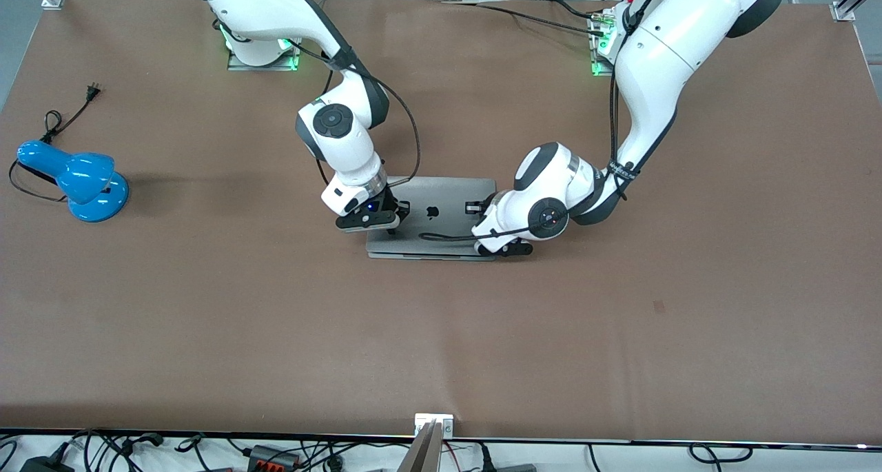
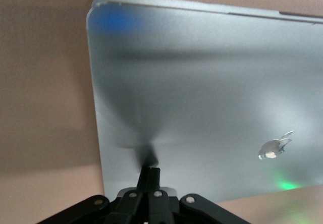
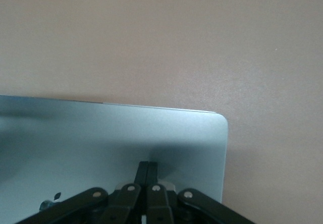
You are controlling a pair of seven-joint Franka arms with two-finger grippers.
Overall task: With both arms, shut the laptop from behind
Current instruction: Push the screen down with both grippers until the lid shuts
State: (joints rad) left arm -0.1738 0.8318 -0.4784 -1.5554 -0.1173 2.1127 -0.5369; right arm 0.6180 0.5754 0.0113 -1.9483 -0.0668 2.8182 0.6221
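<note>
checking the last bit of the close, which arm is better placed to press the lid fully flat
Neither clearly: both. The left gripper and right gripper, each shut, press fingertips on the laptop lid, one toward each end. The lid looks almost flat, so pressing together seems best.

One high camera, two wrist cameras.
The front view faces the arms across the counter (image 1: 207,306); both wrist views look closely down at the laptop (image 1: 441,213) lid.

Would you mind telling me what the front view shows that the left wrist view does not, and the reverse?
Only the front view shows both arms whole, the right hand on the lid, a blue lamp toward the right arm's end of the table, and the laptop's base edge. Only the left wrist view shows the left hand with fingers shut, tips against the lid. Both show the laptop lid with its logo.
</note>
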